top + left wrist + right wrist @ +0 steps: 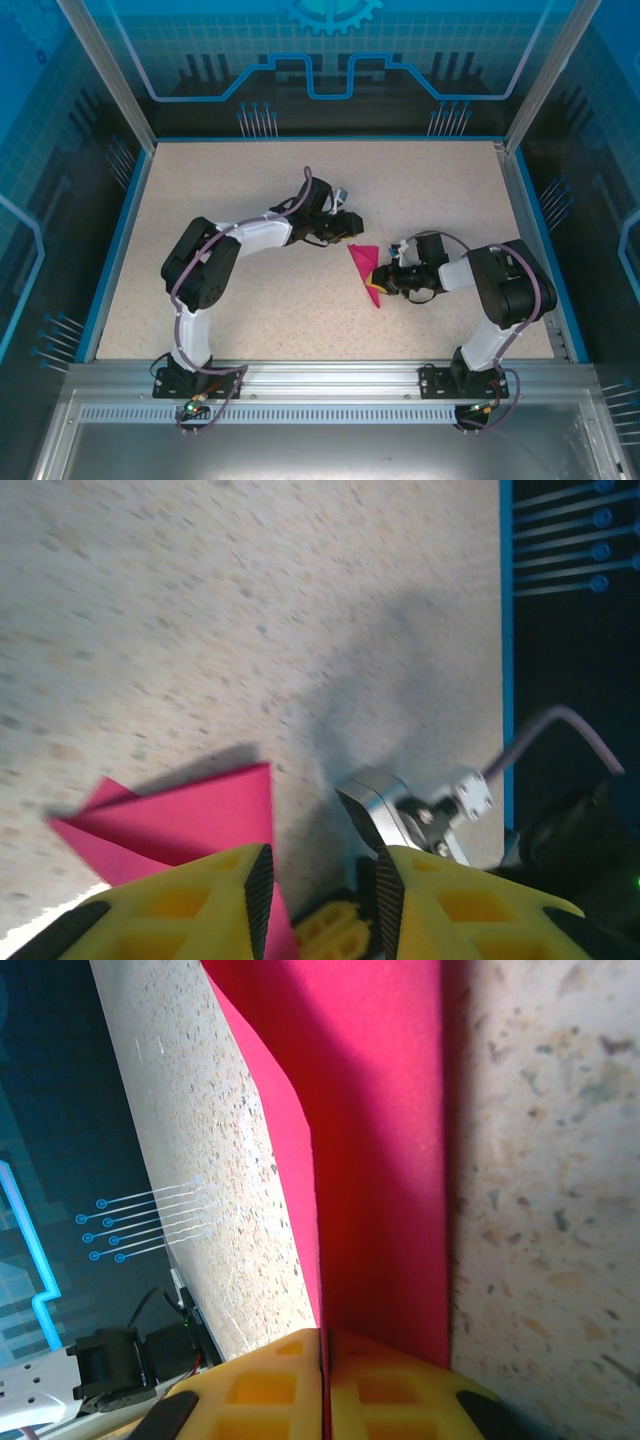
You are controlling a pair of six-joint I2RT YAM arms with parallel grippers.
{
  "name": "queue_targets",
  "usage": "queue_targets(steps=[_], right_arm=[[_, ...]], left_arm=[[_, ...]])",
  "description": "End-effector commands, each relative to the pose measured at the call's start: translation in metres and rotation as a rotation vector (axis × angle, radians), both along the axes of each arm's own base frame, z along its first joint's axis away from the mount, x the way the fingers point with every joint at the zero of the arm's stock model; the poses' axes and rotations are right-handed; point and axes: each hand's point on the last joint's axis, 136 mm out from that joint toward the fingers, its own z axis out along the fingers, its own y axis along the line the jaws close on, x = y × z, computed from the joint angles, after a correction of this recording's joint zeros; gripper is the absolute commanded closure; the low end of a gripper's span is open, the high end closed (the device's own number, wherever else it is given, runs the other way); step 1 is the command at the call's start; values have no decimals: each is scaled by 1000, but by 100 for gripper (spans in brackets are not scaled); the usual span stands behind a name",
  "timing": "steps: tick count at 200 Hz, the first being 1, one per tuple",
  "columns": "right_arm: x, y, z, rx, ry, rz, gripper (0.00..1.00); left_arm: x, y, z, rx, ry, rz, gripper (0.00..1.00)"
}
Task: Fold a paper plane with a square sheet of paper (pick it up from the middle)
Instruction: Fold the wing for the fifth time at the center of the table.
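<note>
R gripper point(325, 1338) is pinched shut on the folded pink paper point(380, 1160), which sits near the centre of the table point(250, 300). L gripper point(318, 870) is just beside it, jaws part-open w/ a narrow gap. The paper lies below that gap, not clamped.

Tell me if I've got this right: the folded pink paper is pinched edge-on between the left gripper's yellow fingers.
Not quite. It is the right gripper whose yellow fingers pinch the folded pink paper edge-on; the right wrist view shows it.
</note>
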Motion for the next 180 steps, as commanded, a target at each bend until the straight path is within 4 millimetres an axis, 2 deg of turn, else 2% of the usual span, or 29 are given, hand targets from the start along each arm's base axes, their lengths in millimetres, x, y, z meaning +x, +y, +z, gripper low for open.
queue_targets(steps=[1, 26, 55, 91, 118, 149, 180], right_arm=[[-24, -24, -55, -205, 168, -67, 92], [-24, -24, -54, -205, 168, -68, 92], [-25, -25, -55, -209, 167, -69, 91], [-22, -23, -49, -192, 152, -73, 89], [-20, -23, -35, -190, 126, -70, 84], [-22, -33, -15, -257, 83, -81, 76], [-25, -50, 4, -363, 40, -114, 71]], left_arm=[[-28, -13, -17, -5, 58, -59, 65], [-40, -25, -36, -2, 105, -98, 66], [-45, -33, -54, 19, 142, -119, 66], [-49, -24, -86, 98, 202, -95, 67], [-54, -16, -108, 159, 251, -83, 70], [-60, -12, -115, 174, 265, -90, 70], [-60, -14, -111, 166, 254, -102, 70]])
